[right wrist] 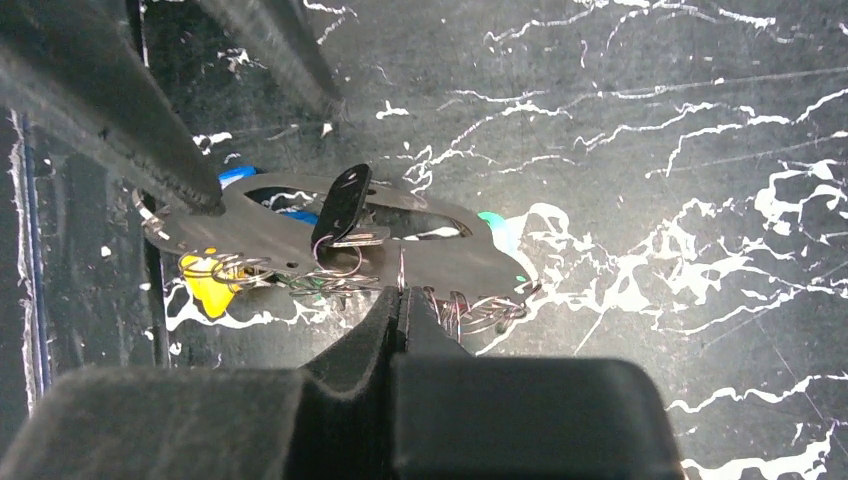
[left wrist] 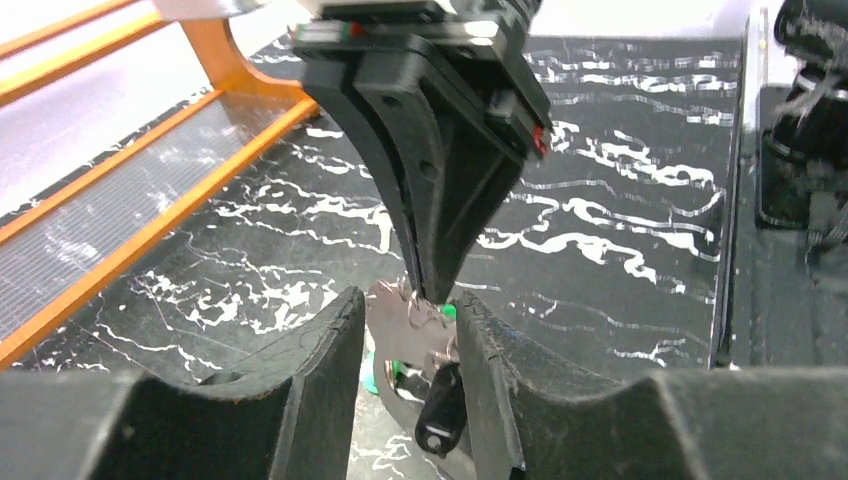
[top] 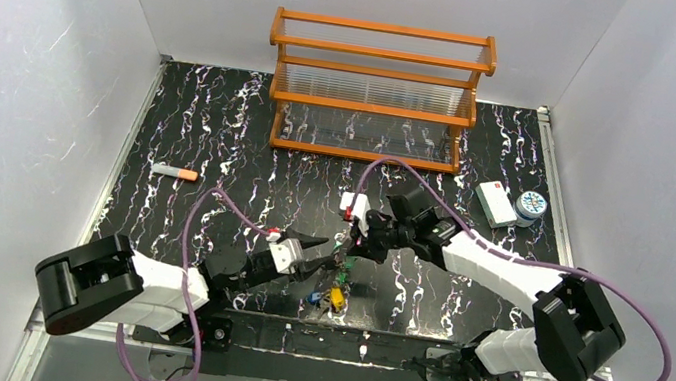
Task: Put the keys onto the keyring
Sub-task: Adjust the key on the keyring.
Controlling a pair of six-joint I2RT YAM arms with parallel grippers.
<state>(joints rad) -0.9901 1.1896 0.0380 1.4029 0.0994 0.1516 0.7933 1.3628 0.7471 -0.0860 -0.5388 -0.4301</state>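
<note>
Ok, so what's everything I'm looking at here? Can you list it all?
keyring: one, silvery oval loop, front centre
keys: several, count unclear; yellow, blue, green, black heads; bunched at the keyring
pen-like stick: one, grey with orange tip, left
rack: one, orange wood, back centre
box: one, white, right
tin: one, round, patterned, beside the box
table: one, black with white veins, under everything
left gripper: one, black, part open beside the keyring
right gripper: one, black, shut on the keyring's edge

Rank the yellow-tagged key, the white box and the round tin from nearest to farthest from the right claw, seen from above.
1. Yellow-tagged key, close by the right claw.
2. White box, far right.
3. Round tin, just past it.
</note>
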